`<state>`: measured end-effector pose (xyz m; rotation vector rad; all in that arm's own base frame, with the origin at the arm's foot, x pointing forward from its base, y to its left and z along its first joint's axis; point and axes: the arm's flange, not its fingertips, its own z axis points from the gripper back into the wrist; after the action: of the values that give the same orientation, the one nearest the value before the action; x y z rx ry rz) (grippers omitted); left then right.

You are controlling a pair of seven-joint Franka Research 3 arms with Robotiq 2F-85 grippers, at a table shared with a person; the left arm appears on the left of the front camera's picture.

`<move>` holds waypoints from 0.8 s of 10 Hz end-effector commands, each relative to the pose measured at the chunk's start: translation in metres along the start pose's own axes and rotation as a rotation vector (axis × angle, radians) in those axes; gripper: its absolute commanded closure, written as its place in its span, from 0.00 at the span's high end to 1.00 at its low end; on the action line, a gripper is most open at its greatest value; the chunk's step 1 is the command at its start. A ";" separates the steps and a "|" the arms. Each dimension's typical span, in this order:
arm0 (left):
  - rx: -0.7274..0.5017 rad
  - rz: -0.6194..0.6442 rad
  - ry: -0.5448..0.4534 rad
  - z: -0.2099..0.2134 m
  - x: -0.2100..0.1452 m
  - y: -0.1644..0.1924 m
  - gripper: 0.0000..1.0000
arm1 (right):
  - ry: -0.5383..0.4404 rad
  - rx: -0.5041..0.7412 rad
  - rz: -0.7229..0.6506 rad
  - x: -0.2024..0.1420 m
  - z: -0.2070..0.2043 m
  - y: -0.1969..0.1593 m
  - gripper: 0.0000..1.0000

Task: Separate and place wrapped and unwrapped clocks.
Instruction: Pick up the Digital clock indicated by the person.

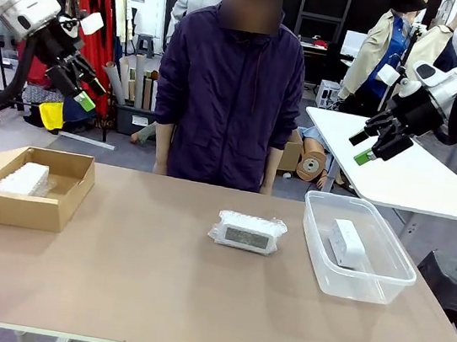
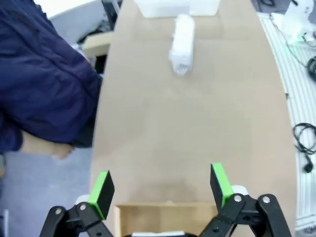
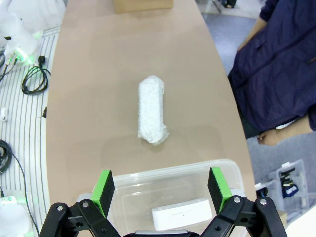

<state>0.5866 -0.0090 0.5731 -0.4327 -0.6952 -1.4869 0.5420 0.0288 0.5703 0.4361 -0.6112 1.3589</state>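
Hovering high, our left gripper (image 1: 89,92) and right gripper (image 1: 361,147) both hang spread and empty; we fear the loose bubble wrap on the wrapped clock (image 1: 245,231) mid-table could slip from a pinch. Bare table (image 1: 137,277) surrounds it, with the cardboard box (image 1: 31,211) and the plastic bin (image 1: 357,287) well apart at either side, the person (image 1: 226,94) beyond the far edge.

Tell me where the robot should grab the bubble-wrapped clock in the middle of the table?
Probably from straight above, pinching the bubble-wrapped clock across its narrow width, near the middle of its length. Seen from above it is one long, slim shape with bare table along both long sides, leaving room to close on it.
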 end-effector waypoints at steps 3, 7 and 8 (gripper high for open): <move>-0.035 -0.087 -0.157 0.002 -0.005 -0.012 1.00 | -0.002 0.002 0.004 0.002 0.002 -0.001 1.00; -0.076 -0.041 -0.183 0.004 -0.008 -0.014 1.00 | -0.002 0.002 0.004 0.002 0.002 -0.001 1.00; -0.076 -0.034 -0.181 0.006 -0.009 -0.013 1.00 | -0.002 0.002 0.004 0.002 0.002 -0.001 1.00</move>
<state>0.5729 -0.0008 0.5651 -0.6060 -0.7816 -1.5464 0.5420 0.0288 0.5702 0.4361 -0.6112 1.3590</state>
